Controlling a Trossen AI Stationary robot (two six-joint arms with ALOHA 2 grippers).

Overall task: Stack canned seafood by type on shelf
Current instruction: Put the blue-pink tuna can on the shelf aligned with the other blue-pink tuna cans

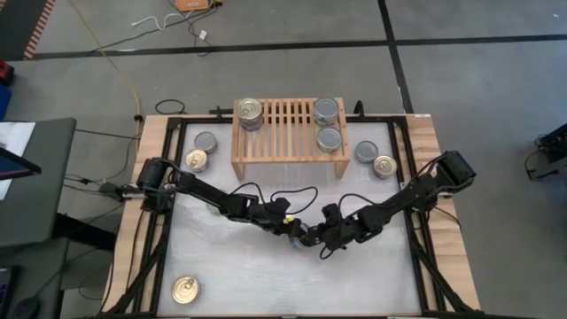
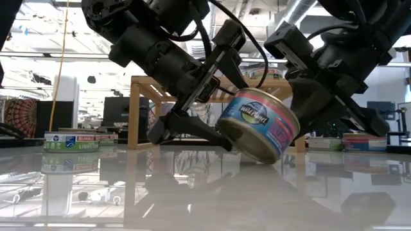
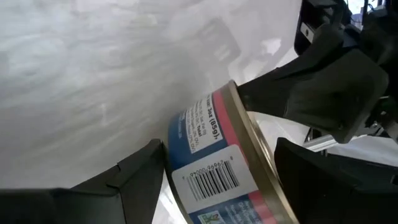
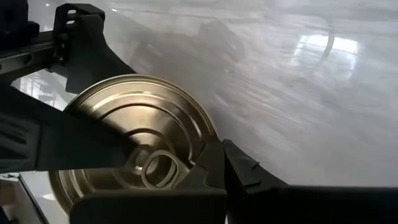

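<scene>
1. Both claws met near the middle of the desk in the high view: the left gripper (image 1: 293, 232) and the right gripper (image 1: 324, 236) sat on either side of one can (image 1: 307, 234). The shelf (image 1: 288, 133) stood at the far edge, with a gold stack (image 1: 250, 113) at one end and silver cans (image 1: 328, 112) at the other. Loose cans lay beside each leg, and one gold can (image 1: 185, 289) sat near the left front corner.

2. In the low view the can (image 2: 259, 124) hung tilted, one edge low over the desk, its label facing the camera. The left gripper (image 2: 215, 96) straddled it with fingers spread wide across its body. The right gripper (image 2: 302, 90) pressed in from the other side.

3. The left wrist view showed the left fingers (image 3: 134, 171) on either side of the can (image 3: 214, 162), one at the wall and the other beyond the gold rim, with the right gripper (image 3: 323, 87) dark behind it.

4. The right wrist view showed the can's gold lid (image 4: 134, 134) and its ring (image 4: 158, 169). The right fingers (image 4: 242, 174) were pressed together at the rim by the ring; whether they truly pinched the lip could not be told.

5. Risk, as I judged it: such a thin, closed nip on a rim could slip if the left claw released, dropping the tilted can to roll away.
</scene>
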